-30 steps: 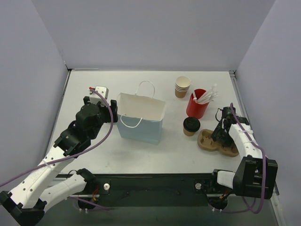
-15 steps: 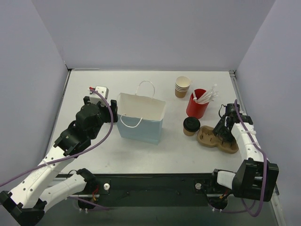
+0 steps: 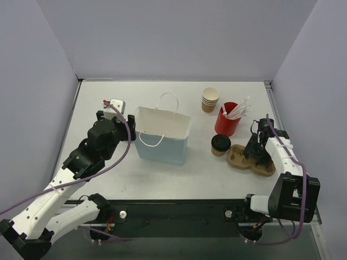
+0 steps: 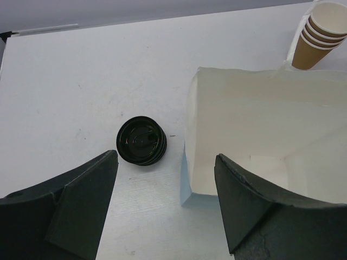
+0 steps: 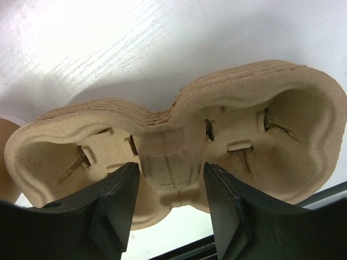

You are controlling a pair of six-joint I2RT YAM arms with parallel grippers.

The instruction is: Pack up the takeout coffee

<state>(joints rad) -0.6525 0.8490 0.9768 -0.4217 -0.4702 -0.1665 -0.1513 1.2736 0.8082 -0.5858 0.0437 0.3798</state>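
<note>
A white bench walled in by plain grey panels carries everything, and the white-and-blue paper bag standing open near its middle is the handiest marker. The takeout coffee stands upright to the right of the bag, lid on, exactly where it stood a second ago, so nothing is packed yet. What has changed is small. The right tool drifted a little farther from the bag half a second ago and has since edged back toward it. It now sits with its fingers spread on either side of the middle bridge of the pulp cup carrier, which lies beyond the coffee from the bag and has barely shifted. That reads as lining up a grip on the carrier, not on the cup. The left tool has not moved. It hovers open at the bag's left edge, above the stacked black lids just left of the bag.
</note>
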